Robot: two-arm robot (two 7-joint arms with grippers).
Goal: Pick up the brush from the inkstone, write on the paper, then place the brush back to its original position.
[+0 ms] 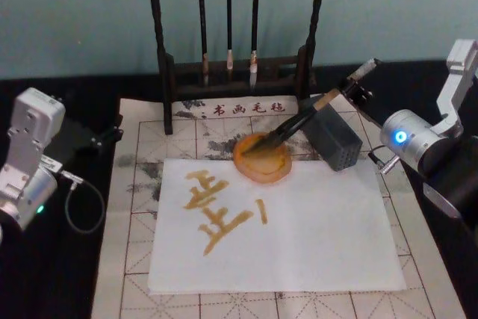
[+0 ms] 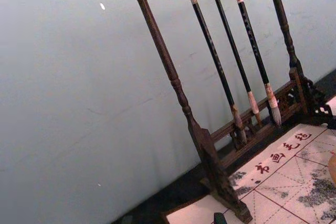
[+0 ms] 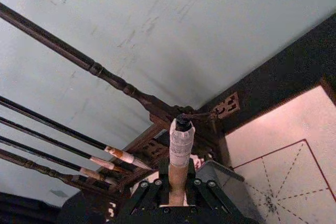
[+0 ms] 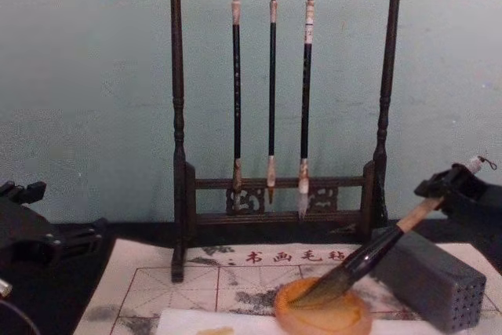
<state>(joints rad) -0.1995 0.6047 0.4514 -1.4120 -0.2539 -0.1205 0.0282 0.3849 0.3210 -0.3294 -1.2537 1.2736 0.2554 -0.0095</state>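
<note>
— Where the mat [image 1: 134,259] lies across the dark table [image 1: 89,274], what sits on it?

— A beige gridded sheet, ink-stained, with a row of red characters at the far edge. The paper [image 1: 299,252] lies on top of it, white, with yellowish-brown strokes [image 1: 216,211] painted on its left half. The inkstone [image 1: 263,160], a round amber dish, sits at the paper's far edge, overlapping it.

— And the brush [image 1: 302,119]?

— Tilted, its dark tuft resting in the dish, its tan handle rising toward the right and leaning over the grey block [image 1: 334,138] with small holes that stands just beside the dish.

— Who holds it?

— The right gripper [image 1: 357,86] is clamped around the upper handle; from the right wrist view its black fingers [image 3: 149,195] press on either side of the wood, the whitish cap sticking out beyond them.

— The left gripper [image 1: 108,136]?

— Parked off the mat's left edge, near the table's back; its fingers are spread wide open.

— Behind all that?

— A dark wooden rack [image 4: 179,154] with three thin brushes [image 4: 271,100] hanging from its top bar, against a plain pale blue-green wall [image 4: 78,76].
</note>
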